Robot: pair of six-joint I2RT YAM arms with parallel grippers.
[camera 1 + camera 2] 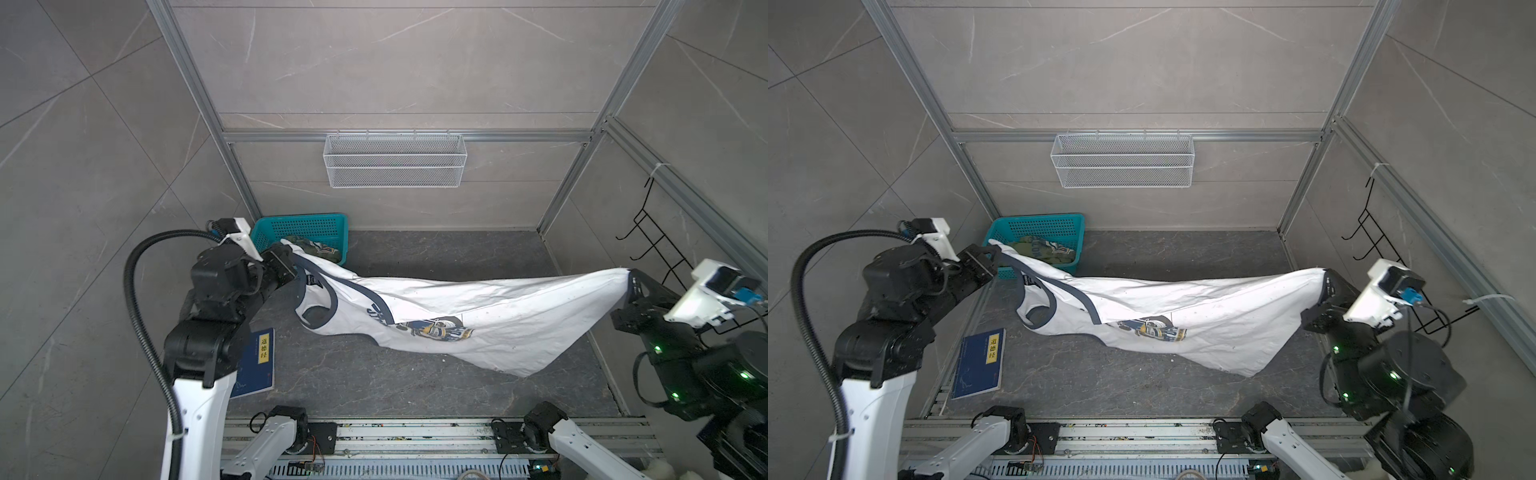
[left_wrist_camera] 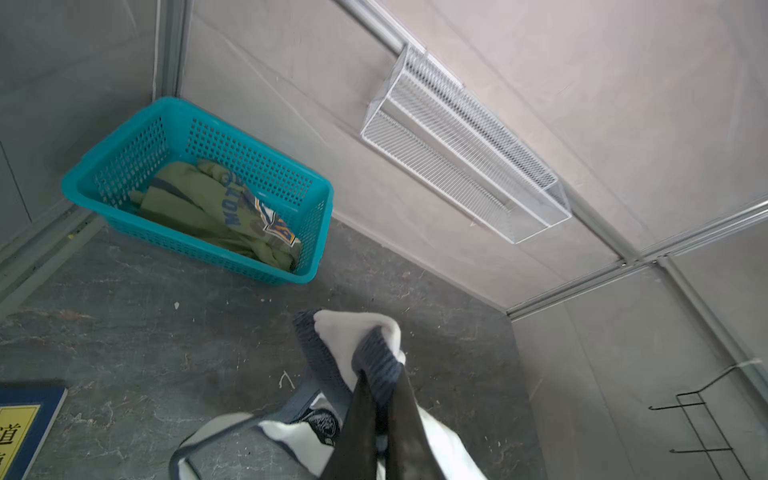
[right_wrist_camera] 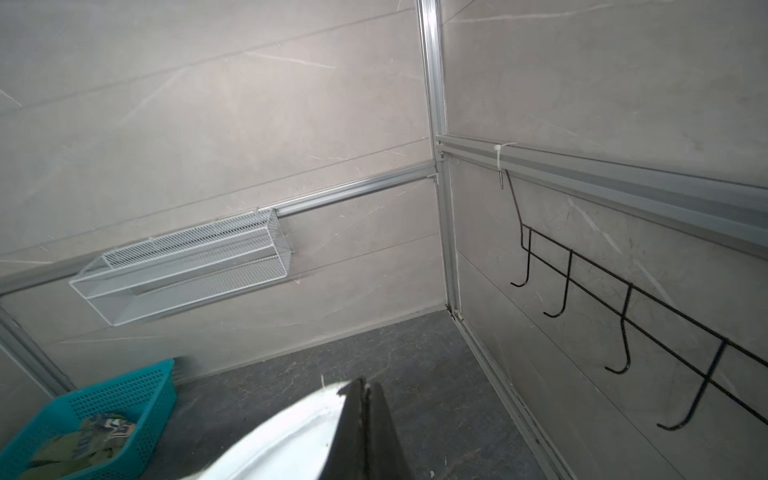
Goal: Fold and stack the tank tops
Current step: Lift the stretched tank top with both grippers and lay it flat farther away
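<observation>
Left claw (image 1: 291, 258) pinching strap (image 2: 357, 337), right claw (image 1: 631, 283) pinching hem (image 1: 619, 277) (white tank top (image 1: 478, 307) between)

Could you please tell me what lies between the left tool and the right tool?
The white tank top stretches between them, a strap in the left tool, a hem corner in the right tool, as both top views show.

Lab test cell w/ alu frame (image 1: 270, 136)
</observation>
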